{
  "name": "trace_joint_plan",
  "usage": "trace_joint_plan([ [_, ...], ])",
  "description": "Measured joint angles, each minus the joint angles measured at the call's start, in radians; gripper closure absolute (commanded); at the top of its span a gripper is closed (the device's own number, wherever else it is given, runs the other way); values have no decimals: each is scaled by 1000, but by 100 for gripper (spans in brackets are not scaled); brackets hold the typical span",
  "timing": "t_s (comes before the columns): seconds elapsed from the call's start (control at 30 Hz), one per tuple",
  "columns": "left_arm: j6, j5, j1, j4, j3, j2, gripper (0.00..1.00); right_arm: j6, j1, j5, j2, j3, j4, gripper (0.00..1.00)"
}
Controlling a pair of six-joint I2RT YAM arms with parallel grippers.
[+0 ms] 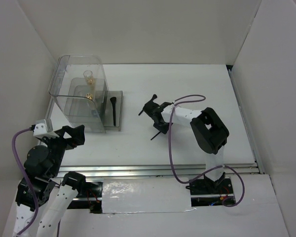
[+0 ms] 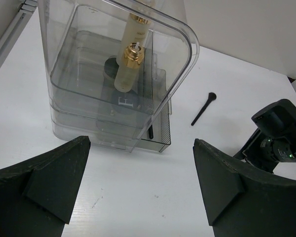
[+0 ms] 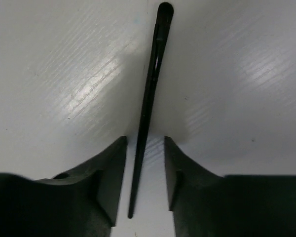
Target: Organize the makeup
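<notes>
Between jaws of right gripper (image 3: 144, 142) — black brush (image 3: 153, 74).

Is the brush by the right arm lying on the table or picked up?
Lying on the table. The brush rests between the right end effector's fingers, a gap on each side, not gripped.

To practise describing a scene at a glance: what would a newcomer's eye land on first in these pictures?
First, the big clear box on the left of the table, with a pale-yellow bottle inside. Next, the thin black brush lying on the table near its middle, with the right gripper straddling it, a finger on either side and a gap showing on both.
</notes>
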Motion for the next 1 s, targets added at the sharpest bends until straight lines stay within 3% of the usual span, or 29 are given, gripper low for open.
trace_joint_plan([
  [0.07,-1,-2,-2,-2,0,-1,1,-7,-11,-11,-9,-13,12,72],
  [0.1,-3,-3,-2,-2,0,-1,0,-10,-15,-12,-16,-24,24,94],
  [0.17,-10,-5,-3,-5,0,-2,1,-10,-20,-15,-30,-46,47,100],
  [0.43,-18,-8,-3,-6,0,-2,1,-31,-11,-16,-58,-80,87,100],
  [0.57,-18,-8,-3,-6,0,-2,1,-163,36,-54,-63,-68,178,100],
  [0.67,-18,-8,-4,-6,0,-2,1,-324,100,-167,-65,-8,318,100],
  [0.8,-18,-8,-7,-6,0,-2,0,-460,143,-317,-29,200,414,100],
  [1.0,-18,-8,-16,-6,0,-2,1,-546,140,-406,181,659,454,98],
])
